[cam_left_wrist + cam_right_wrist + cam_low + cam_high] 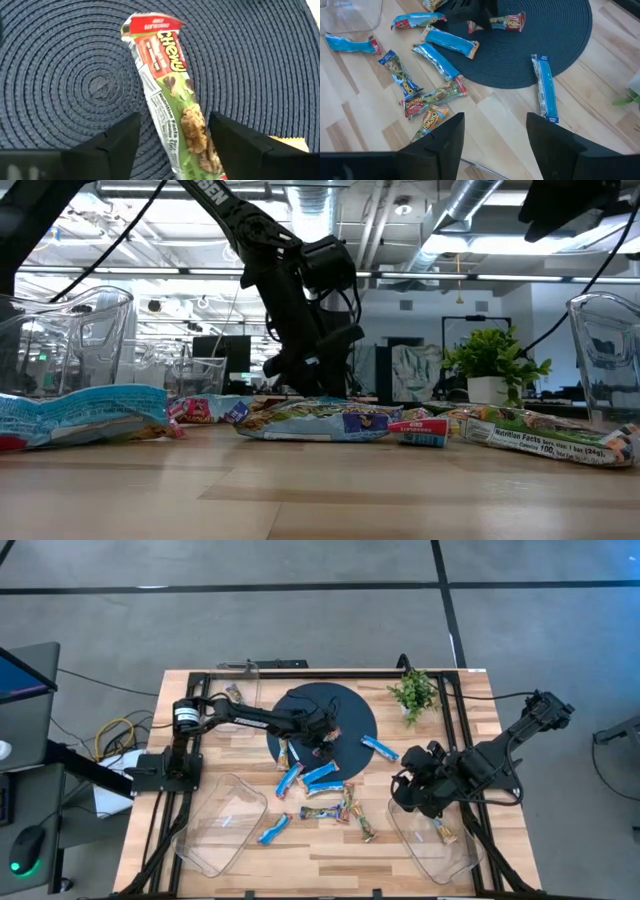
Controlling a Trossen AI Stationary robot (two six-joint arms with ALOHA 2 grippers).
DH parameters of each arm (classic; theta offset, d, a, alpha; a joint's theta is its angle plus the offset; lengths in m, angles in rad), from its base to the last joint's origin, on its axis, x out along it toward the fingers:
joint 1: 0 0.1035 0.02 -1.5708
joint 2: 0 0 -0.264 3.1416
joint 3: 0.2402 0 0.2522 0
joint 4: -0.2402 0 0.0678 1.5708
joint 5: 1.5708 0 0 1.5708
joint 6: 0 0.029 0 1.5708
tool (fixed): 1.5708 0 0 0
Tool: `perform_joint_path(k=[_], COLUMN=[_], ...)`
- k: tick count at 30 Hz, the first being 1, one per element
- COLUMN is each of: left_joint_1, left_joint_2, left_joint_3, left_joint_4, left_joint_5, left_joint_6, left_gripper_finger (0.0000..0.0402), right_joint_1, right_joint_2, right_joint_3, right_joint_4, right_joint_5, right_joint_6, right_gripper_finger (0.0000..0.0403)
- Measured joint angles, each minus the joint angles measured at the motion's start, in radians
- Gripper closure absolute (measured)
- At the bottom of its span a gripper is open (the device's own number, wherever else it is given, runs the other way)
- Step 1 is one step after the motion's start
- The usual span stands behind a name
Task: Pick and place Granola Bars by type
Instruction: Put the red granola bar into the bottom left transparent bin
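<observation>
The left gripper (328, 736) hangs half open over the dark round mat (350, 705), its fingers straddling one green-and-red granola bar (172, 95) without gripping it. The right gripper (408, 792) is open and empty above the right clear tray (425, 845), which holds one bar (444, 831). Five blue bars (544, 87) lie loose around the mat.

- From overhead we look straight down on the whole table (330, 850) and both arms.
- At tabletop height we look level across wrappers into the room.
- Our left wrist camera sits close above the round blue mat (65, 75).
- Our right wrist camera, farther back, shares that mat with the overhead.
</observation>
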Motion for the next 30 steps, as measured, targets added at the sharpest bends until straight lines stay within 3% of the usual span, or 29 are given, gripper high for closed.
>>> perform_joint_path(k=[9, 19, 23, 30], left_joint_1=[0.0, 0.0, 0.0, 0.001], left_joint_2=[0.0, 0.0, 0.0, 0.0], left_joint_3=[0.0, 0.032, 0.097, 0.257], left_joint_4=[-0.001, -0.03, -0.091, -0.281], left_joint_5=[0.029, 0.092, 0.084, 0.036], left_joint_6=[0.05, 0.094, 0.139, 0.236], left_gripper_finger=[0.0283, 0.0365, 0.0382, 0.0377], right_joint_1=[-0.013, -0.048, -0.065, -0.097], right_joint_2=[0.0, 0.0, 0.0, 0.0], right_joint_3=[0.0, 0.0, 0.0, 0.0], right_joint_4=[-0.004, -0.004, -0.003, -0.002], right_joint_5=[0.002, 0.004, 0.004, 0.004], right_joint_6=[-0.007, -0.041, -0.061, -0.09], right_gripper_finger=[0.0198, 0.0198, 0.0198, 0.0198])
